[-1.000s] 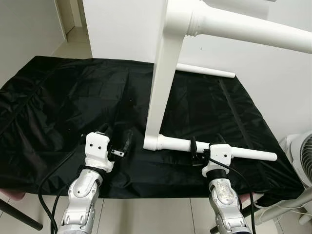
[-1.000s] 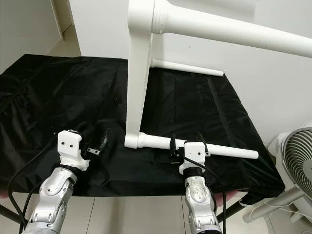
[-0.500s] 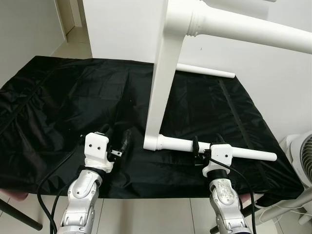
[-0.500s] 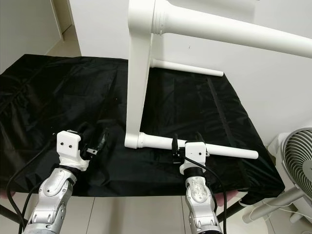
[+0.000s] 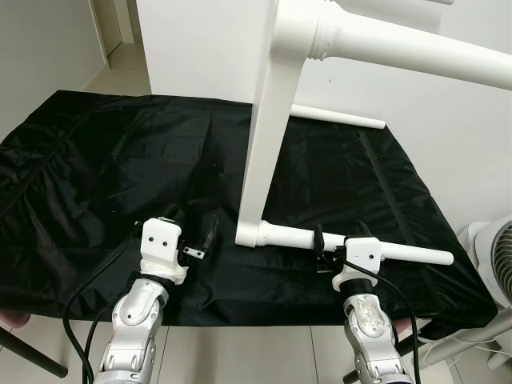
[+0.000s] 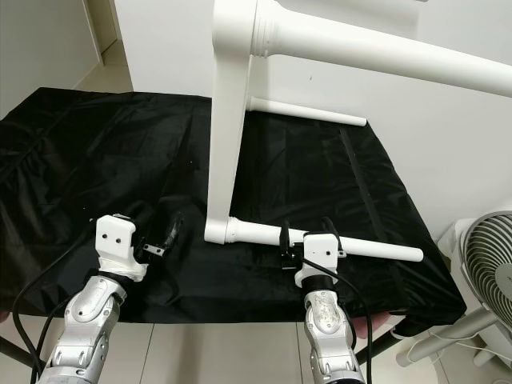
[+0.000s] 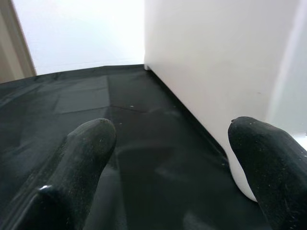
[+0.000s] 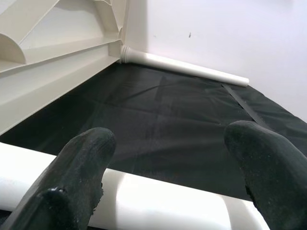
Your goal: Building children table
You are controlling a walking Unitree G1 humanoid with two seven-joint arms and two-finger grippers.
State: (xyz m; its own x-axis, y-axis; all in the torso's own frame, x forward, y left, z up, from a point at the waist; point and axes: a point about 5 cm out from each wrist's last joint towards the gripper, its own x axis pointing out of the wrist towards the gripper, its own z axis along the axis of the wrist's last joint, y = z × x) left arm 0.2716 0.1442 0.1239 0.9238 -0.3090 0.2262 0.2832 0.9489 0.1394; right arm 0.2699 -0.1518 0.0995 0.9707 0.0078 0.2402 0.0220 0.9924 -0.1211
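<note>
Standing on its edge on a black cloth [image 5: 120, 160] that covers the counter [image 6: 436, 308], the white children table [image 5: 268, 136] rises as an upright slab with its legs projecting sideways toward the robot's right. The lower near leg [image 5: 352, 246] lies close above the cloth and runs from the slab's bottom corner toward the counter's right edge; the lower far leg [image 5: 340, 118] lies along the white wall [image 6: 448, 152] behind it; a thicker upper leg [image 5: 416, 50] crosses the top of the head views.

Right gripper [image 5: 324, 250]: positioned at the near leg, roughly midway along it. In the right wrist view its two black fingers [image 8: 79, 167] are spread wide apart with the leg [image 8: 158, 203] crossing between and beneath them; whether the pads touch the leg cannot be told. The ribbed underside of the tabletop [image 8: 53, 57] appears beyond it.

Left gripper [image 5: 196, 238]: held just above the cloth, near the slab's bottom corner on the robot's left side of it. Its fingers [image 7: 84, 158] are likewise parted and hold nothing; the white face of the table [image 7: 211, 72] stands just beside one finger.

A white fan [image 6: 484, 264] stands on the floor beyond the counter's right edge.
</note>
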